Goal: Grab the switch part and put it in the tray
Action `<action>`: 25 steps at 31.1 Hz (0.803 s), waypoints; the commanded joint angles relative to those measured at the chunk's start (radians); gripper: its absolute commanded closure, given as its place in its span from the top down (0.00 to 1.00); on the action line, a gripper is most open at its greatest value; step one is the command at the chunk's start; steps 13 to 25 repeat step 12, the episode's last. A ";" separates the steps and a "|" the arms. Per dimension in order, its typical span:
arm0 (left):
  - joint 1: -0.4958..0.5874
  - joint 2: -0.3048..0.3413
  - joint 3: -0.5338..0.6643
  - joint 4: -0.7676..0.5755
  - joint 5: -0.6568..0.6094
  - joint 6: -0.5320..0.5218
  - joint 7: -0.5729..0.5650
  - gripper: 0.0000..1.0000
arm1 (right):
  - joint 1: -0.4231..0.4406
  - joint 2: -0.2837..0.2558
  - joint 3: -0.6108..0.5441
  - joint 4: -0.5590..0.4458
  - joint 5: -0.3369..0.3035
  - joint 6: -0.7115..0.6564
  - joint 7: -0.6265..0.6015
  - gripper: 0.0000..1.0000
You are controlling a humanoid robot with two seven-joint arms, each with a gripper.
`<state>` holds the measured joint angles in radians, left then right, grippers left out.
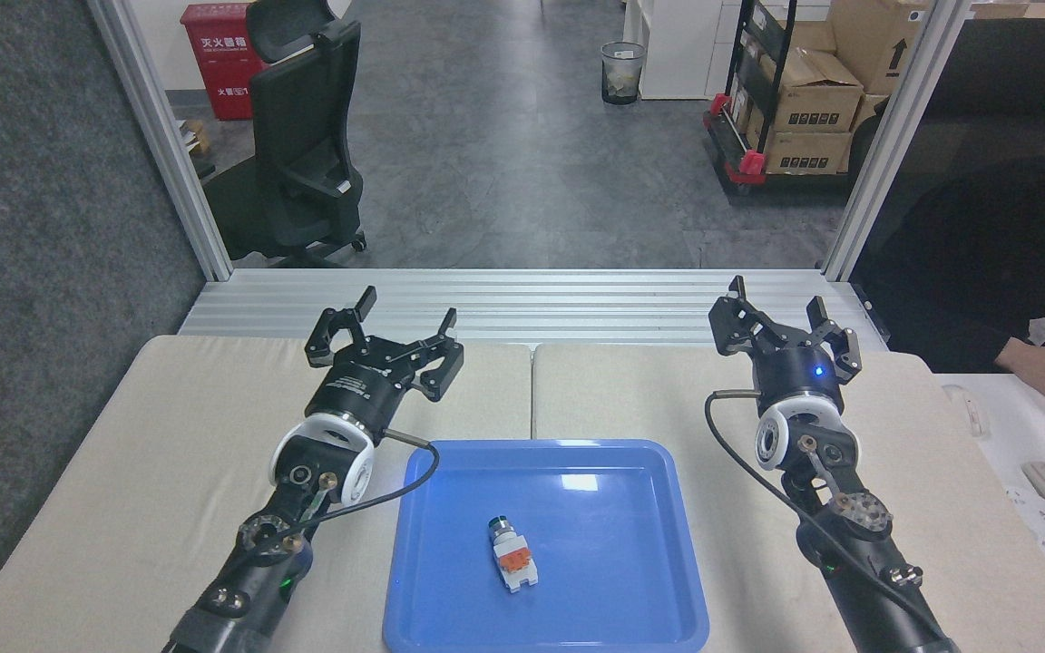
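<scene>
Even, bright indoor light falls from overhead, and the whole head view is sharp, with no motion blur. The glossy blue tray (649, 580) carries a small white glare patch near its far end and soft pale sheen along its rim. Shadows are faint and diffuse: the switch part (511, 553) casts only a thin dark edge on the tray floor. The beige worktop (169, 453) is evenly lit. The aluminium posts at the sides lean outward, showing wide-angle distortion.
</scene>
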<state>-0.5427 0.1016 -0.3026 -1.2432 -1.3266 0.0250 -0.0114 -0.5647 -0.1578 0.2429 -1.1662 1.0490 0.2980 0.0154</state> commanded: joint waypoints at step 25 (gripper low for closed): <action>0.000 0.285 0.258 0.338 0.159 -0.056 0.123 0.99 | -0.001 0.001 -0.004 0.000 -0.001 -0.002 0.000 1.00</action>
